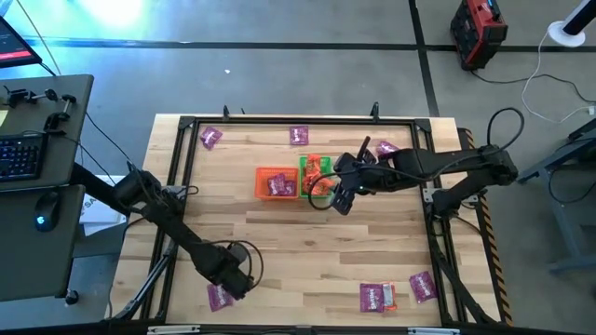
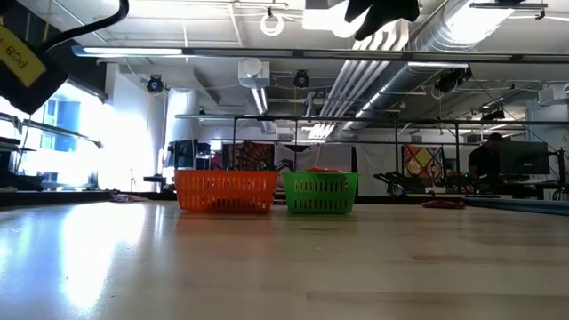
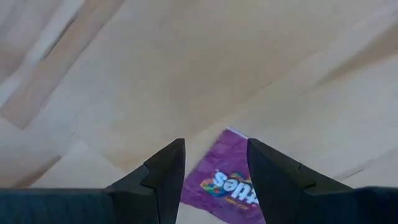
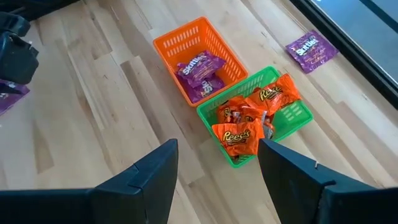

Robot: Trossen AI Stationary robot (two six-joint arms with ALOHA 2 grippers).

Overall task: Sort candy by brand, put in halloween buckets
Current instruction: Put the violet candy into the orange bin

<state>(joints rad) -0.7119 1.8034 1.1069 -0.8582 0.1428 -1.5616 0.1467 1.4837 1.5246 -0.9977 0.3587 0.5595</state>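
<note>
Pale wood-plank tabletop (image 1: 307, 242): lattice-walled orange bucket (image 4: 198, 55) holds glossy purple Skittles packets (image 4: 200, 67), touching green bucket (image 4: 261, 118) heaped with orange Reese's packets (image 4: 239, 138). Six purple packets lie loose. Left claw (image 3: 214, 165) spread over one near-edge packet (image 3: 227, 180); right claw (image 4: 217, 165) released above the buckets.

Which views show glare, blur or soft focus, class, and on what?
Low view: bright window glare washes the left side and reflects off the table; the orange bucket and green bucket stay sharp. Left wrist view: the wood is smeared, the purple packet soft between the open left gripper. Right wrist view: crisp, print readable on the orange packets.
</note>
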